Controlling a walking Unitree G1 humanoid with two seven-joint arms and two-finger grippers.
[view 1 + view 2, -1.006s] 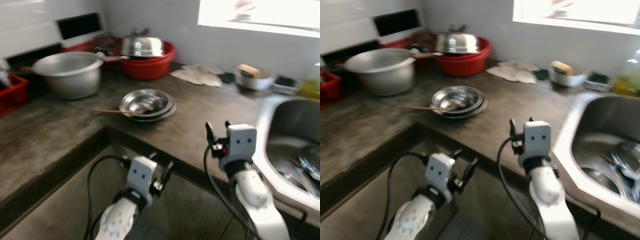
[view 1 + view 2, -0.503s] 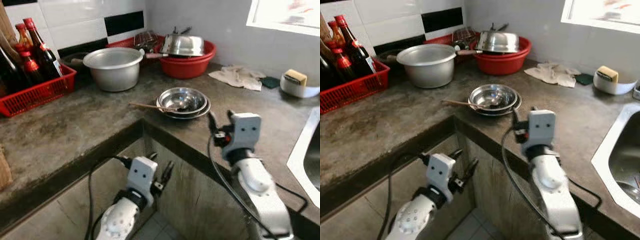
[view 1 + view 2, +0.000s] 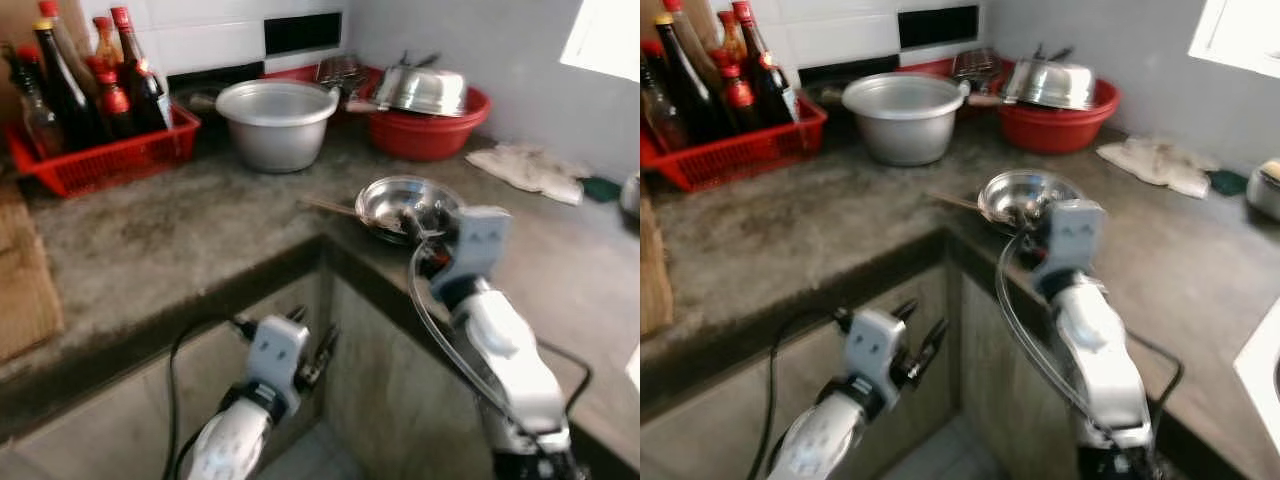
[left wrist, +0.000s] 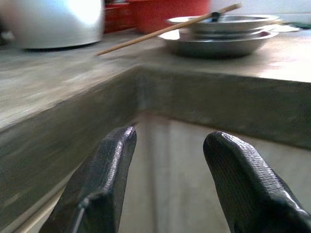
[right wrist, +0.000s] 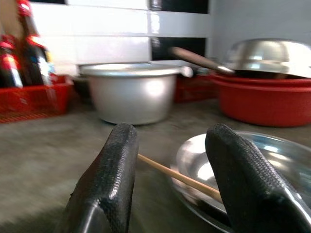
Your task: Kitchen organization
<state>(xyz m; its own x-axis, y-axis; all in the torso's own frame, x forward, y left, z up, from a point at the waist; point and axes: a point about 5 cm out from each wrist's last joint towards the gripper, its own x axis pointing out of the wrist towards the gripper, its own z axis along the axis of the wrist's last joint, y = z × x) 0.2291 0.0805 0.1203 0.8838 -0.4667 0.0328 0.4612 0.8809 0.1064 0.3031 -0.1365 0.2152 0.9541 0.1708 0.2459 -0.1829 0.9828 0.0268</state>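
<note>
Right end effector [image 5: 167, 194] open, fingers [image 5: 104, 189] spread, raised over the table [image 3: 180, 225] corner just short of the stacked steel bowls [image 3: 405, 205]; from the head views its fingertips are visible beside the white wrist housing. Left end effector [image 4: 167, 184] also open, low below the table edge in front of the cabinet face, fingers [image 4: 99, 182] apart with nothing between them.

Steel bowls sit near the inner corner of the L-shaped table, a thin wooden stick [image 5: 177, 175] lying across their rim and poking out toward the bottles; what is attached at its bowl end is hard to make out. Behind them a big aluminium pot [image 3: 278, 122]. Right of it a red basin [image 3: 432, 128] holding an upturned steel bowl [image 3: 425, 88], the rest of its contents blurred. Red crate [image 3: 105, 155] of dark bottles [image 3: 62, 85] with red caps at far left; labels too blurred to read. Crumpled cloth [image 3: 528, 167] near the wall, partly washed out by window glare. Brown board [image 3: 25, 280] at left edge, cut off by the frame. Whole scene motion-blurred.
</note>
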